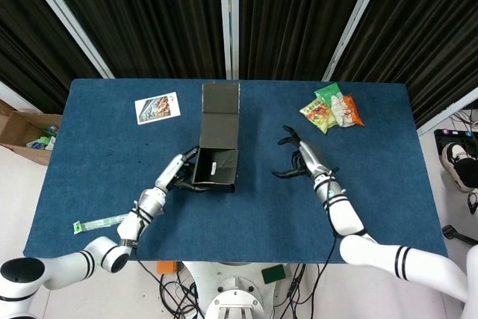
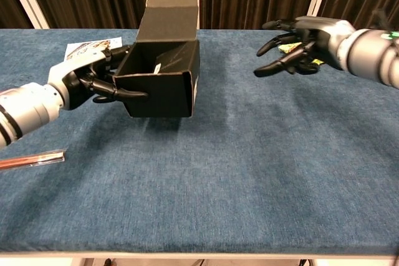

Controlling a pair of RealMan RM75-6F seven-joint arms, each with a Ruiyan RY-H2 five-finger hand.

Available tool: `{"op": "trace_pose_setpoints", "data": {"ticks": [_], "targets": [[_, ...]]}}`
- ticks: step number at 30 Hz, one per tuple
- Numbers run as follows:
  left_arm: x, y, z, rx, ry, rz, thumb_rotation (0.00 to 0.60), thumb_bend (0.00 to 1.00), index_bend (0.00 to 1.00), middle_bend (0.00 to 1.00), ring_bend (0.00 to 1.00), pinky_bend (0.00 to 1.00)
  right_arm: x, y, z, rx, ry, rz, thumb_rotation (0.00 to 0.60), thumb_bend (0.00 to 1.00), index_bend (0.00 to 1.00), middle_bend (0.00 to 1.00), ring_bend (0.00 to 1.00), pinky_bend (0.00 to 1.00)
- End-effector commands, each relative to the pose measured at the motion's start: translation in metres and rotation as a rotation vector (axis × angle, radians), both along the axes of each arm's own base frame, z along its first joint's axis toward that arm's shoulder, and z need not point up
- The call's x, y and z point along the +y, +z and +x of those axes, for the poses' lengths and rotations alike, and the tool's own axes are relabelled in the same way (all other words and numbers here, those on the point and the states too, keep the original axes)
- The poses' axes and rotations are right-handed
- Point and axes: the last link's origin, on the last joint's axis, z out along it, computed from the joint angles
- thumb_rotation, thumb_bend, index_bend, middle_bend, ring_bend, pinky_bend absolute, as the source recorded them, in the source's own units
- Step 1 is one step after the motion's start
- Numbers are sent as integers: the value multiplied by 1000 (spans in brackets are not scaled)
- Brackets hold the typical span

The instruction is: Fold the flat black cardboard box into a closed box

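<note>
The matte black cardboard box [image 2: 163, 76], already erected into an open-topped rectangular carton, is held just above the blue felt-covered bench [image 2: 249, 172] near its middle, slightly toward the far edge and left of centre. Its hinged lid flap [image 1: 220, 99] is upright in the chest view and extends toward the far edge in the head view, so the box is not yet closed. A small pale item, possibly a label or slip, shows inside the cavity; it cannot be identified. The left hand [image 2: 93, 82] grips the left wall of the box, with fingers [image 2: 128, 94] wrapped around the near-left corner and others hooked over the rim; this hold lifts the light carton off the bench. The right hand [image 2: 293, 45] hovers to the right of the box, well apart from it, fingers spread and slightly curled, holding nothing; it appears positioned to approach the lid. The cardboard faces are flat and stiff, with crisp creases. Other items: a glossy printed card [image 1: 157, 107] near the far-left corner, a cluster of crinkled green and orange snack packets [image 1: 330, 108] near the far-right corner, and a slim clear-wrapped stick [image 2: 31, 159] near the near-left edge.
</note>
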Motion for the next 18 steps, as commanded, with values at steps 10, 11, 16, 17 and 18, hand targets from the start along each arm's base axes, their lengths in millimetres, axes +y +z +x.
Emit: {"op": "trace_pose_setpoints", "data": {"ticks": [10, 11, 16, 17, 18], "targets": [[-21, 14, 21, 5, -103, -2, 600, 41, 539, 524, 752, 995, -51, -33, 110, -119, 49, -33, 600, 42, 98, 285, 748, 1000], [-21, 13, 20, 25, -108, -2, 600, 41, 539, 524, 752, 995, -52, -30, 119, -148, 59, -43, 600, 43, 100, 289, 749, 1000], [-14, 5, 11, 98, -87, -2, 600, 42, 529, 515, 751, 995, -43, -13, 153, -247, 144, -46, 600, 48, 145, 326, 759, 1000], [-12, 4, 9, 106, -71, -2, 600, 41, 528, 514, 751, 995, -38, -9, 158, -247, 177, -41, 600, 47, 155, 338, 762, 1000], [-11, 3, 7, 110, -59, -1, 600, 41, 527, 513, 751, 995, -33, -7, 162, -240, 202, -33, 600, 44, 160, 346, 764, 1000]]}}
